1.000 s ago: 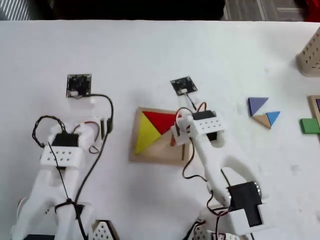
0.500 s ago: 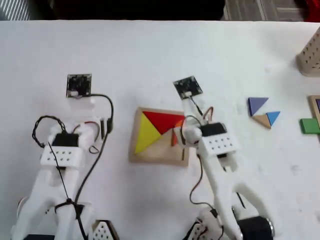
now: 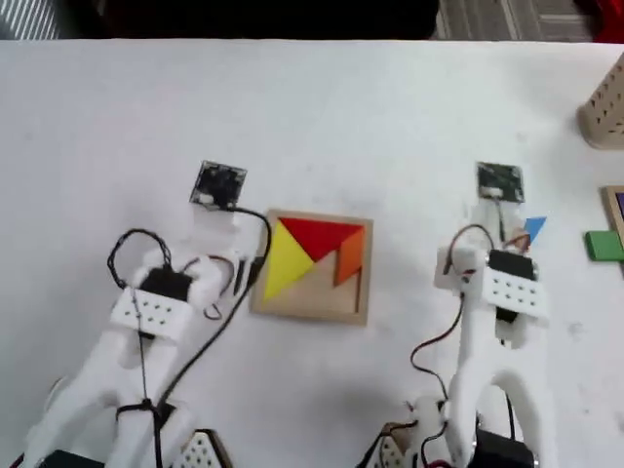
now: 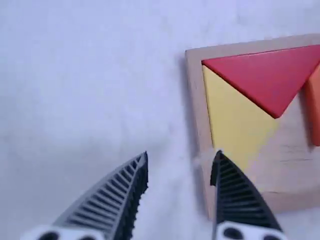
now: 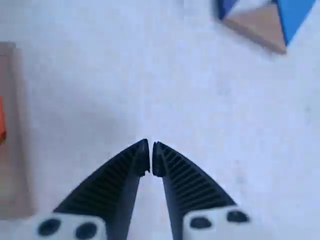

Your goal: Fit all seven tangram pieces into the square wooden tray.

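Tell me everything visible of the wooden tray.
A flat square of pale wood with a raised rim, the wooden tray lies on the white table. A red triangle, a yellow triangle and an orange piece sit inside, edge to edge; the rest of its floor is bare. The open left gripper hangs at one side, overlapping the rim; contact unclear.

High view: the right arm point(image 3: 492, 292) lies over the loose pieces, leaving a corner of the blue triangle point(image 3: 533, 228) exposed; green piece point(image 3: 604, 244) and perforated wooden block point(image 3: 606, 109) are cut by the right edge. Left wrist view: square wooden tray point(image 4: 196, 115) and orange piece point(image 4: 314, 107) run off the frame, and one finger point(image 4: 235, 200) of the left gripper point(image 4: 181, 162) covers the tray's corner. Right wrist view: blue triangle and darker blue piece point(image 5: 226, 6) clipped at the frame edge.
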